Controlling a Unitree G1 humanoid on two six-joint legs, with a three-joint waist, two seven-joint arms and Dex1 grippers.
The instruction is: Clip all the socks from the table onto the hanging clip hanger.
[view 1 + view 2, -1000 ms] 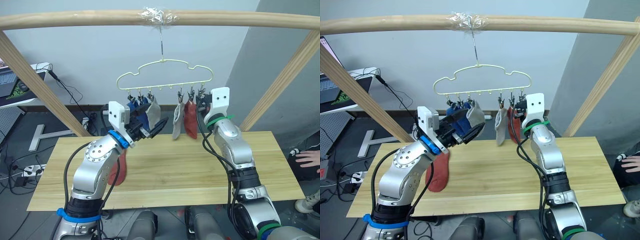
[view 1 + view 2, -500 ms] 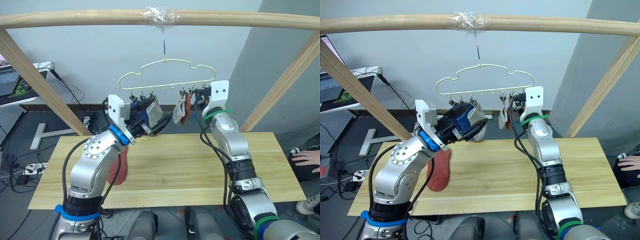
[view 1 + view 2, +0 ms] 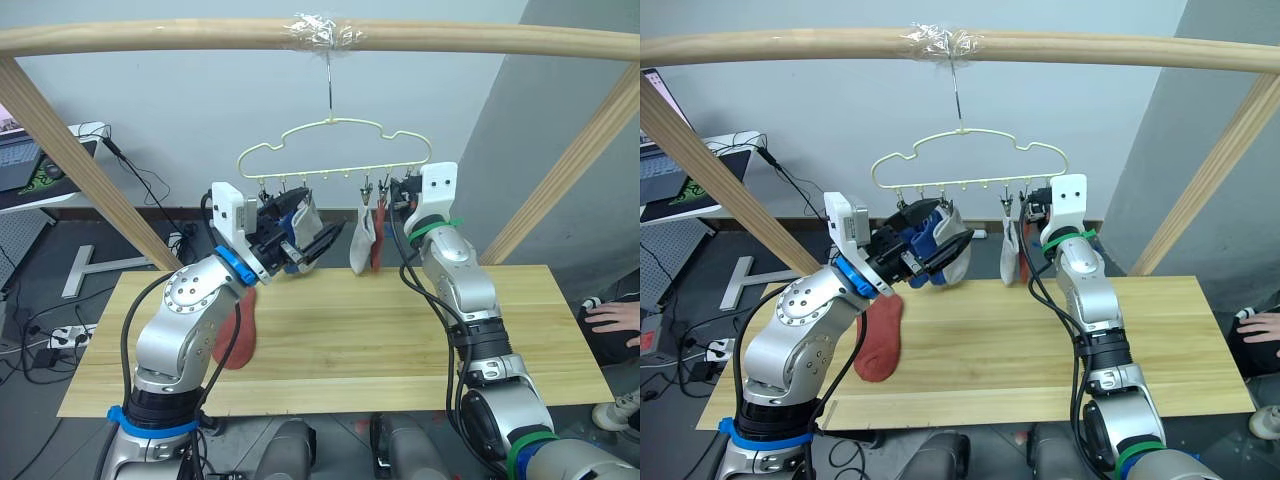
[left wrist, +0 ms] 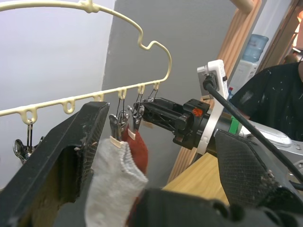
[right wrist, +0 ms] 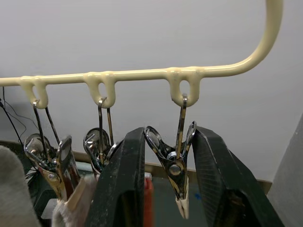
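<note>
The pale-yellow clip hanger (image 3: 335, 150) hangs from the pole. A blue sock (image 3: 272, 222) and a grey sock (image 3: 307, 215) hang from its left clips. My left gripper (image 3: 300, 238) is open right beside them, its fingers wide apart in the left wrist view. Another grey sock (image 3: 361, 240) and a rust-red sock (image 3: 377, 240) hang from clips further right. My right gripper (image 5: 169, 132) is open, its fingers close on either side of the empty end clip (image 5: 177, 165). One more rust-red sock (image 3: 880, 335) lies on the table (image 3: 400, 330), partly hidden by my left arm.
The round wooden pole frame (image 3: 150, 38) spans overhead, with slanted legs at both sides. A person's hand (image 3: 610, 318) rests beyond the table's right end. A laptop (image 3: 25, 165) sits on a stand at the far left.
My right gripper stayed close to the end clip. The hanger swung and its right-hand socks have settled back down. My left gripper lifted slightly toward the left socks.
</note>
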